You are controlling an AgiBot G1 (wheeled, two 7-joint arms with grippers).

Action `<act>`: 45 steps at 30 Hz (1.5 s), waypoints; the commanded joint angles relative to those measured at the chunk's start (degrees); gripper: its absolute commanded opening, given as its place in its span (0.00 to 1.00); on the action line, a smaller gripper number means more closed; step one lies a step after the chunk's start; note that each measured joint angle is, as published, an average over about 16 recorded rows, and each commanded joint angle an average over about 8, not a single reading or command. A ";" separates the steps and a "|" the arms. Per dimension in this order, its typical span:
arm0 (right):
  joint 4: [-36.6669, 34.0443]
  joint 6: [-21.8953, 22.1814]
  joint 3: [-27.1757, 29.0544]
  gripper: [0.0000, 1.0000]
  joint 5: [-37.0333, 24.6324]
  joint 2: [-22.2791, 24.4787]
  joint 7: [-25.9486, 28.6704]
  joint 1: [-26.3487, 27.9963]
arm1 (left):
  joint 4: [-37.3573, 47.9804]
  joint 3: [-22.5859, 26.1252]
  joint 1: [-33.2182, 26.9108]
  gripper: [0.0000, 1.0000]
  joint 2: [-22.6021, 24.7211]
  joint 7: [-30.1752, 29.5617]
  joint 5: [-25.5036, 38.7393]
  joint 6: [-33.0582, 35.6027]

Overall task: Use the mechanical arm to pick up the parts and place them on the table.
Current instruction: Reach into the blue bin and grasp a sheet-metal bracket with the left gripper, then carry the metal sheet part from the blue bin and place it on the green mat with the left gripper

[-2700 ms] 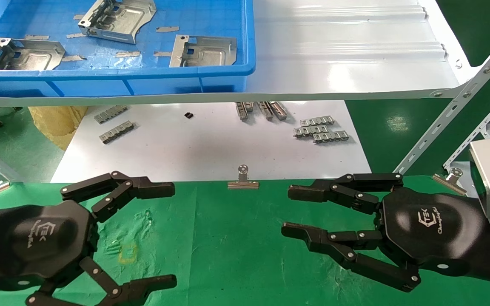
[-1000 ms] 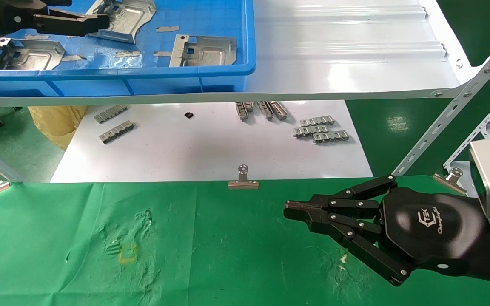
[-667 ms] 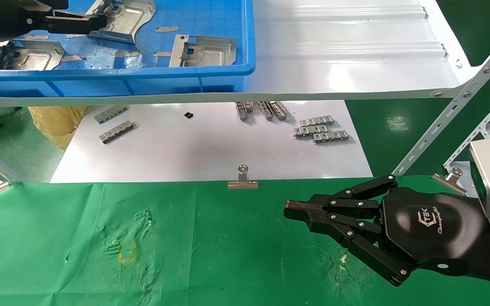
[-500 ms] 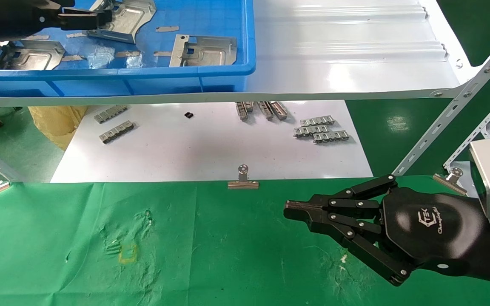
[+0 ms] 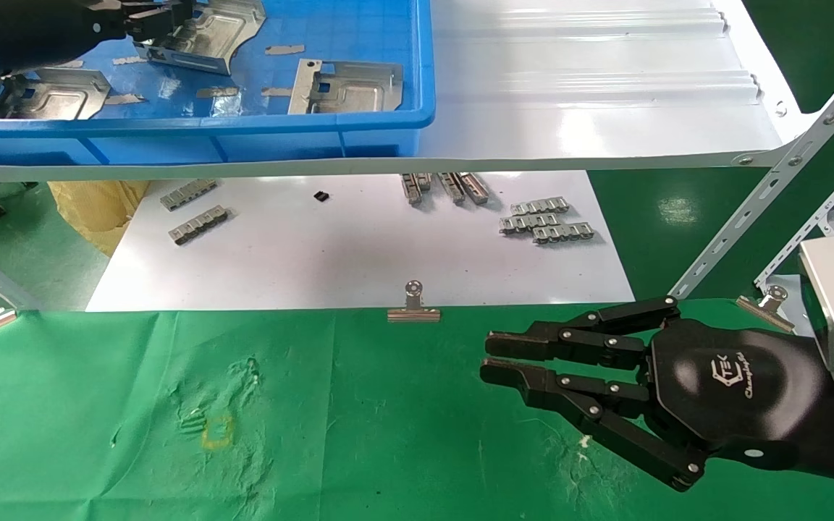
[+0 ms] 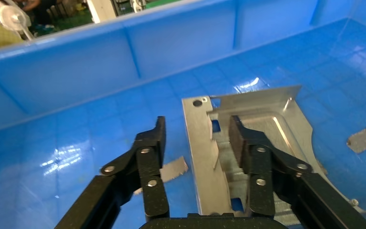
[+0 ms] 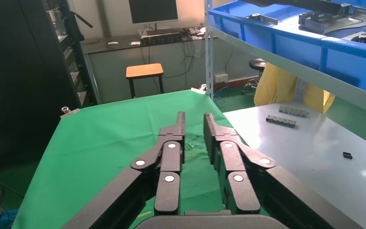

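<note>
Three silver-grey parts lie in a blue bin: one at the back (image 5: 207, 32), one at the right (image 5: 348, 87), one at the left (image 5: 40, 94). My left gripper (image 5: 160, 18) is inside the bin, open, at the back part. In the left wrist view the left gripper (image 6: 195, 138) straddles that part's (image 6: 262, 124) folded slotted edge, with one finger on the bin floor and one over the plate. My right gripper (image 5: 486, 356) hovers over the green table (image 5: 359, 434), empty, its fingers a narrow gap apart; it also shows in the right wrist view (image 7: 193, 119).
The blue bin (image 5: 243, 124) stands on a glossy white ribbed shelf (image 5: 591, 87). Below lies a white board (image 5: 359, 253) with grey toothed strips (image 5: 547, 221). A binder clip (image 5: 413, 305) holds the cloth edge. A slotted shelf post (image 5: 772, 188) slants at the right.
My left gripper left the green cloth, entered the bin and moved right onto the back part. My right gripper closed from half open, then parted slightly just now.
</note>
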 commanded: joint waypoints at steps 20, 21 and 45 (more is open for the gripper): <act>0.00 0.00 0.00 1.00 0.00 0.00 0.00 0.00 | -1.03 -1.02 -2.36 0.00 -0.45 0.13 -1.51 4.43; 0.00 0.00 0.00 1.00 0.00 0.00 0.00 0.00 | -1.40 -1.24 -2.53 0.00 -0.58 0.38 -1.86 5.60; 0.00 0.00 0.00 1.00 0.00 0.00 0.00 0.00 | -20.12 -0.78 5.22 0.00 -11.24 7.48 -13.14 46.71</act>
